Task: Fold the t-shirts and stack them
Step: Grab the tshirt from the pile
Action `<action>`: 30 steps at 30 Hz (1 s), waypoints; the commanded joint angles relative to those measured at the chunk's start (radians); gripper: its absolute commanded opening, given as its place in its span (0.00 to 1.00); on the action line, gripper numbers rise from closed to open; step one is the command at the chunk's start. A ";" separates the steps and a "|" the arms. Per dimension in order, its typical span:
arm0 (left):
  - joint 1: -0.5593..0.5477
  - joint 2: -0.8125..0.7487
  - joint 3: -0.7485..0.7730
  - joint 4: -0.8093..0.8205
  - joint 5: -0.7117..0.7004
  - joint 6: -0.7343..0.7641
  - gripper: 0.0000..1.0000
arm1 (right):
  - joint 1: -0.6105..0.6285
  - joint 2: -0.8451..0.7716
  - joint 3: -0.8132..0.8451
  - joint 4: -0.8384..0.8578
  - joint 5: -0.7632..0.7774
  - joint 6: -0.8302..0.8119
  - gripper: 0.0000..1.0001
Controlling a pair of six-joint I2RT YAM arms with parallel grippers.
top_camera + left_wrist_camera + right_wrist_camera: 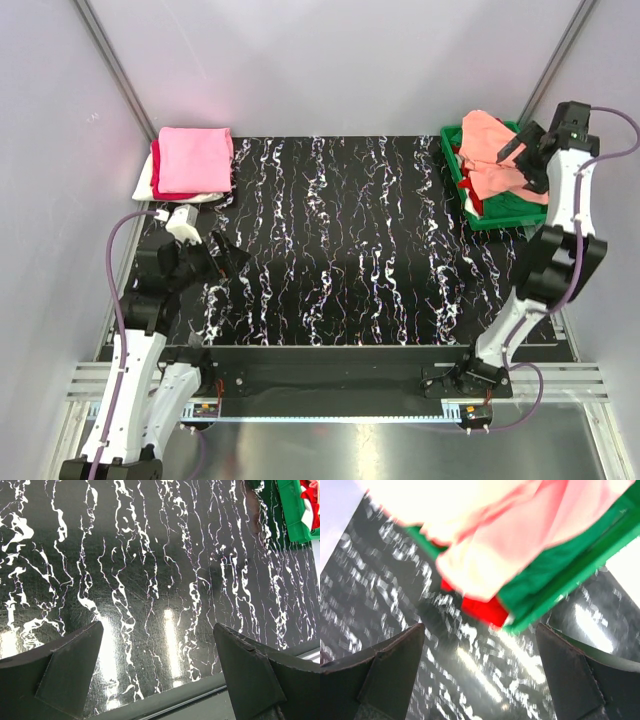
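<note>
Top external: salmon-peach t-shirt [488,135], heaped on green tray [497,217], far right; light, limp. Grip: none, seam unclear through blur. Right gripper [479,630] jaws spread, empty; left gripper [157,630] likewise.

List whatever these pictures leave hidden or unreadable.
- Top view: the salmon shirt and right tool cover the tray; shirts beneath uncountable.
- Top view: the pink shirt hides most of the folded layers under it.
- Right wrist view: motion blur; the top edge crops the salmon shirt.
</note>
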 commanded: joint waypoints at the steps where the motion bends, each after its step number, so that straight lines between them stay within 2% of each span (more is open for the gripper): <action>1: -0.004 -0.011 0.003 0.056 0.025 0.003 0.99 | -0.012 0.104 0.167 -0.063 0.020 0.003 1.00; 8: -0.003 0.008 0.004 0.053 0.019 0.004 0.99 | -0.015 0.415 0.501 -0.130 0.066 0.000 1.00; 10: -0.003 0.012 0.006 0.051 0.018 0.004 0.99 | -0.015 0.460 0.579 -0.181 0.100 0.009 1.00; 12: -0.003 0.017 0.007 0.050 0.018 0.004 0.99 | -0.015 0.478 0.578 -0.190 0.115 0.023 0.98; 16: -0.003 0.019 0.007 0.048 0.012 0.004 0.99 | -0.015 0.429 0.433 -0.111 0.120 0.032 0.94; 18: -0.003 0.020 0.006 0.048 0.012 0.004 0.99 | -0.015 0.406 0.396 -0.087 0.115 0.034 0.83; 20: -0.003 0.022 0.007 0.048 0.010 0.004 0.99 | -0.015 0.398 0.382 -0.095 0.118 0.035 0.82; 22: -0.003 0.022 0.007 0.047 0.009 0.004 0.99 | -0.015 0.391 0.350 -0.078 0.112 0.037 0.77; 23: -0.003 0.022 0.007 0.047 0.008 0.004 0.99 | -0.015 0.382 0.338 -0.069 0.111 0.038 0.72; 25: -0.003 0.017 0.007 0.047 0.007 0.003 0.99 | -0.015 0.386 0.337 -0.067 0.109 0.040 0.50; 26: -0.003 0.017 0.007 0.048 0.005 0.003 0.99 | -0.015 0.386 0.341 -0.072 0.109 0.044 0.45; 30: -0.003 0.015 0.007 0.047 0.002 0.001 0.99 | -0.015 0.359 0.331 -0.072 0.135 0.044 0.39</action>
